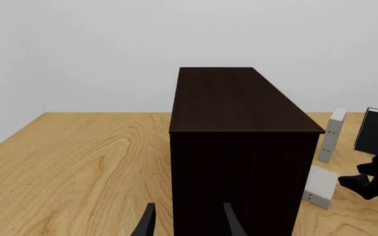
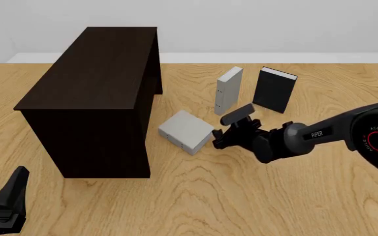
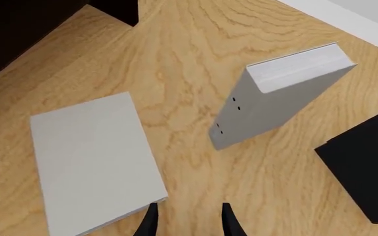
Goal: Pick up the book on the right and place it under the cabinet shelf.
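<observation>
The broad light grey book (image 2: 185,130) lies flat on the table, close beside the right side of the dark brown cabinet (image 2: 90,78). My right gripper (image 2: 216,139) is open and empty, low at the book's right edge. In the right wrist view the book (image 3: 90,157) lies just beside one fingertip (image 3: 151,221), and the cabinet (image 3: 18,34) fills a corner. My left gripper (image 2: 10,194) is open and empty at the near left, in front of the cabinet (image 1: 235,103). The left wrist view also shows the book (image 1: 320,184).
A narrower light grey book (image 2: 228,89) stands upright behind the right gripper, and a black book (image 2: 274,88) stands to its right. Both show in the right wrist view, the grey one (image 3: 281,93) and the black one (image 3: 366,167). The tip of the right gripper shows at the right edge of the left wrist view.
</observation>
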Robot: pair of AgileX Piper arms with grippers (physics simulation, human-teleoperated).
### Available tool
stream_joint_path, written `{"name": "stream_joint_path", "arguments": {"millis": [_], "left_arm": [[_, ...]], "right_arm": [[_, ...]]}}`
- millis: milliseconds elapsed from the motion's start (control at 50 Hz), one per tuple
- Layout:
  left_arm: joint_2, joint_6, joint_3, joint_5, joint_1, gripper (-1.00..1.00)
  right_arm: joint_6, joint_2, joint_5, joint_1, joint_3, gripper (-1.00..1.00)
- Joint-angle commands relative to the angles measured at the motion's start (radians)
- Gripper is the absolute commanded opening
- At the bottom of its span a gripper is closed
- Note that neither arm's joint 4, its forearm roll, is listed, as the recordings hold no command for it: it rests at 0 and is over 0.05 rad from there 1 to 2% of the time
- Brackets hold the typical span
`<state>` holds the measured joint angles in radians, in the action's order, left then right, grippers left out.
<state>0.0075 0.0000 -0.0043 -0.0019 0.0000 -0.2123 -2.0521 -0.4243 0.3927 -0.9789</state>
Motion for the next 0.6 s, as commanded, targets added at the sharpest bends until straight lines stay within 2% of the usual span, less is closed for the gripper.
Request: {"name": "stream_joint_path", "arguments": {"millis": [20,160,600], "left_arm": [[0.000,0.000,0.000,0.000,0.000,1.00],[0.000,0.000,0.000,0.000,0.000,1.00],[0.000,0.000,0.000,0.000,0.000,1.00]], "right_arm": [[0.040,-0.040,0.015,0.014,-0.019,1.00],[0.047,-0.045,0.023,0.023,-0.030,1.00],[0.014,-0.031,0.055,0.044,-0.076,1.00]]}}
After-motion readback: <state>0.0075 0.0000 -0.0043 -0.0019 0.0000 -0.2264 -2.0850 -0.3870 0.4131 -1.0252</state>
